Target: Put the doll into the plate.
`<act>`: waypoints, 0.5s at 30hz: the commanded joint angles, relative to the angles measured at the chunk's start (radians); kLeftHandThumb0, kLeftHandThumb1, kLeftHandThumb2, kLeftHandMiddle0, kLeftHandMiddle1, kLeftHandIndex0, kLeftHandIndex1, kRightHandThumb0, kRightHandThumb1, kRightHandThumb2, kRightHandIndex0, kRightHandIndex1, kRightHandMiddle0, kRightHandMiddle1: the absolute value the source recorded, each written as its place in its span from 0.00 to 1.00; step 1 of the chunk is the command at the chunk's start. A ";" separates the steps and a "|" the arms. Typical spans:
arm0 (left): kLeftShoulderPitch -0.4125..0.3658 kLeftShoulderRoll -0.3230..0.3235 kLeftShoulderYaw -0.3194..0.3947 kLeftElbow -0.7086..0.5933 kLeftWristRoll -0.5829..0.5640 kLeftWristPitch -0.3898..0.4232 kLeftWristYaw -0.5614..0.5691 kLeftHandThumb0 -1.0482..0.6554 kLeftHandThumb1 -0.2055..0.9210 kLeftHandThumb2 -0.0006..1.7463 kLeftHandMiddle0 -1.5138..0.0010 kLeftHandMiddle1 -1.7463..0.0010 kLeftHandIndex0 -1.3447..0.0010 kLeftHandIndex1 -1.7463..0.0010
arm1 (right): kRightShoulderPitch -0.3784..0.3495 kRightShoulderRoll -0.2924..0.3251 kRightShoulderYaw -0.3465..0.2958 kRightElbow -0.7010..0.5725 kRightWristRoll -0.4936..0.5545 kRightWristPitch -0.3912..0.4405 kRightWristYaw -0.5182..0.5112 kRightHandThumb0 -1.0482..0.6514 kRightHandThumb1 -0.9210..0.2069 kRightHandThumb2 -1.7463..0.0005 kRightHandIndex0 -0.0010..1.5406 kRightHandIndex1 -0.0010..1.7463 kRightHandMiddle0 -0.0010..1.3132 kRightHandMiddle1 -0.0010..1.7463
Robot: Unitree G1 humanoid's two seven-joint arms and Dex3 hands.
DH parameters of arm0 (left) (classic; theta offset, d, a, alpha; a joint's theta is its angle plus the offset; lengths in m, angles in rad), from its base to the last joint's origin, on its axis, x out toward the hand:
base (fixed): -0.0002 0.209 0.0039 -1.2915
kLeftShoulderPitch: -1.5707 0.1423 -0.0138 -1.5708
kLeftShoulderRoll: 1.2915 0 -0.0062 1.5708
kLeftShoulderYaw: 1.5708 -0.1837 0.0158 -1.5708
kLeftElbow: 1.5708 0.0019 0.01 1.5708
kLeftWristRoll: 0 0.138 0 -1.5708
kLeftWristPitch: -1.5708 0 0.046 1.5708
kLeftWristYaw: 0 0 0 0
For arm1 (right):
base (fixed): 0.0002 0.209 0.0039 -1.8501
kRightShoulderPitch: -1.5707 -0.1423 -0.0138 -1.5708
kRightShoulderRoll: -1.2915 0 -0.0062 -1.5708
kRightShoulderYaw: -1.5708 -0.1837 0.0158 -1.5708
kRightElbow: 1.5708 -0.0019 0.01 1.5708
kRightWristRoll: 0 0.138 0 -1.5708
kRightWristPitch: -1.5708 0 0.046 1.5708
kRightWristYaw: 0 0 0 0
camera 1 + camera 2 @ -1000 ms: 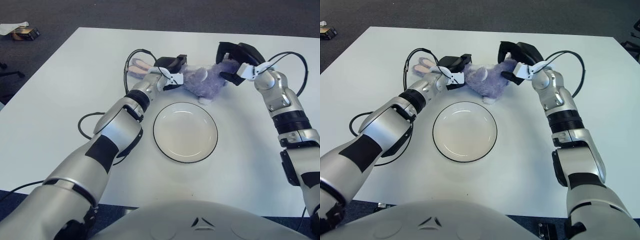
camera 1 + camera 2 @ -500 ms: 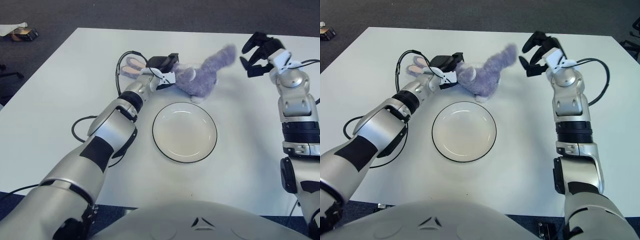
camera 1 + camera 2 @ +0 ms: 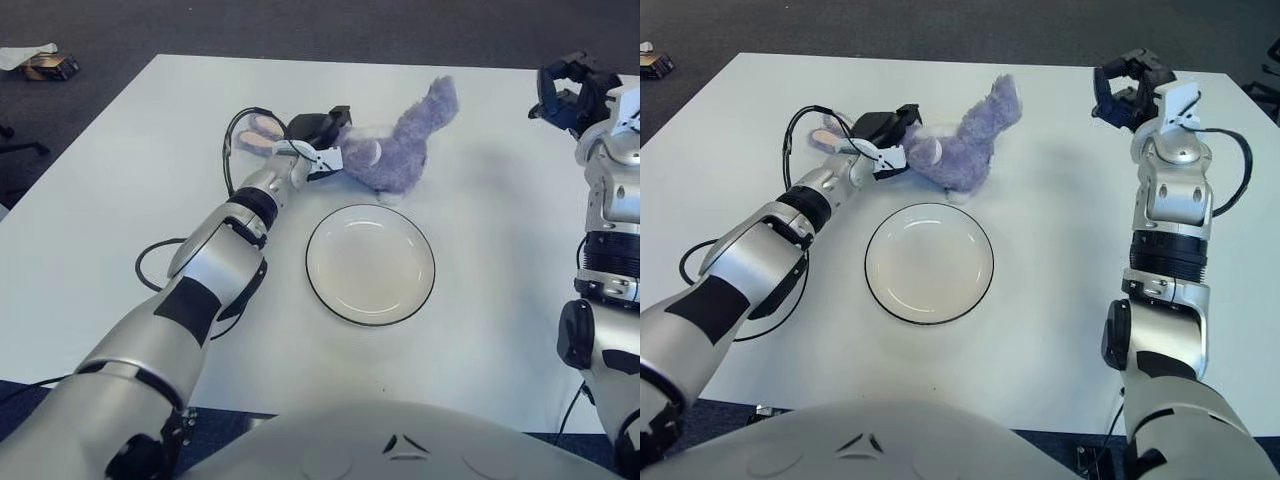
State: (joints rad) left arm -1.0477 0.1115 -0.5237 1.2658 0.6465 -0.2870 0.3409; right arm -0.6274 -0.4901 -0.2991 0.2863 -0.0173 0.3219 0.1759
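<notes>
A purple plush bunny doll lies on the white table beyond the plate, its pink-lined ears to the left and one limb raised at the right. The white plate with a dark rim sits empty at the table's middle. My left hand is curled around the doll's head end. My right hand is raised at the far right, away from the doll, fingers curled and holding nothing.
The white table spans the view, with dark carpet beyond it. A small object lies on the floor at the far left. Black cables loop beside my left arm.
My right hand has let go of the doll and swung away to the far right. My left hand has dragged the doll slightly left.
</notes>
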 commanded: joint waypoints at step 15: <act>0.054 0.067 0.036 -0.074 -0.011 -0.043 0.030 0.62 0.10 0.99 0.36 0.10 0.48 0.00 | -0.021 0.013 0.000 0.249 0.017 -0.061 -0.092 0.41 0.00 0.70 0.26 0.94 0.15 1.00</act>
State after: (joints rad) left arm -1.0157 0.1574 -0.4939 1.2108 0.6353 -0.3194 0.3532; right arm -0.6204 -0.4661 -0.2944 0.4823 -0.0109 0.2835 0.0980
